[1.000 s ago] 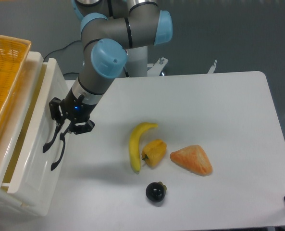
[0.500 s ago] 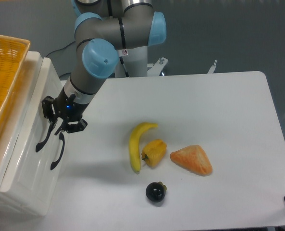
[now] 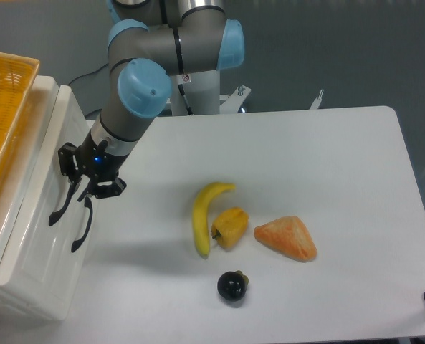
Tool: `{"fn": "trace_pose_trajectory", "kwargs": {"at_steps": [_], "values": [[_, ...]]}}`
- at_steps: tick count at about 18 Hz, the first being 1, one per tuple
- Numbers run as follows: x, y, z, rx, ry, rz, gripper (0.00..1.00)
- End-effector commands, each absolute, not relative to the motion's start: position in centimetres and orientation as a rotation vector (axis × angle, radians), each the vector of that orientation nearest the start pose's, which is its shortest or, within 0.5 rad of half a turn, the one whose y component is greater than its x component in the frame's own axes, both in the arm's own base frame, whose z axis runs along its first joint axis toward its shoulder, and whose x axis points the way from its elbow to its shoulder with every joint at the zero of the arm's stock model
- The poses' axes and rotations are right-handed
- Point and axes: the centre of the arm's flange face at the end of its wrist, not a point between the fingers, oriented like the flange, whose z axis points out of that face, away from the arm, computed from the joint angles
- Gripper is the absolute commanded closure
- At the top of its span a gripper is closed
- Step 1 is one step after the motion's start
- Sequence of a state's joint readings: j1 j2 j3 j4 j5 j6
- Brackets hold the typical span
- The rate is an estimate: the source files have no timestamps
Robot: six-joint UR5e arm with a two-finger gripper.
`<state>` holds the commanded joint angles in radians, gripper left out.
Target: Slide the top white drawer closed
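Pushed further in, top white drawer (image 3: 36, 236) bears no label.

Top white drawer (image 3: 36, 215): glossy white plastic front with black curved handle, nearly flush with cabinet, at table's left.

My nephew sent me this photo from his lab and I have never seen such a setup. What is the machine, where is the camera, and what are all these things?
It is a grey robot arm with light blue joints, photographed from a fixed camera looking down on a white table. Its black two-finger claw is pressed against the front of the top white drawer, by its black curved handle; it holds nothing that I can see. An orange woven basket sits on top of the cabinet. On the table lie a yellow banana, a yellow pepper, an orange wedge-shaped piece and a small dark round fruit.
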<state>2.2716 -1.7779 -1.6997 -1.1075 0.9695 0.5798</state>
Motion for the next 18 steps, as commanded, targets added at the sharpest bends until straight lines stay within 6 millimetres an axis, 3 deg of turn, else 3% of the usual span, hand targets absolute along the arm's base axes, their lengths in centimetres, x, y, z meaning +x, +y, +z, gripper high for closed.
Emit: {"fn": "trace_pose_trajectory", "kwargs": {"at_steps": [4, 7, 12, 18], "values": [[-27.8, 53.1, 38.6, -2.612, -0.232, -0.49, 0.26], [-33.0, 50.5, 39.1, -2.638, -0.345, -0.372, 0.01], [-42.6, 45.2, 38.9, -2.684, -0.507, -0.187, 0.0], [-52.3, 36.2, 35.2, -2.802, -0.292, -0.037, 0.0]]}}
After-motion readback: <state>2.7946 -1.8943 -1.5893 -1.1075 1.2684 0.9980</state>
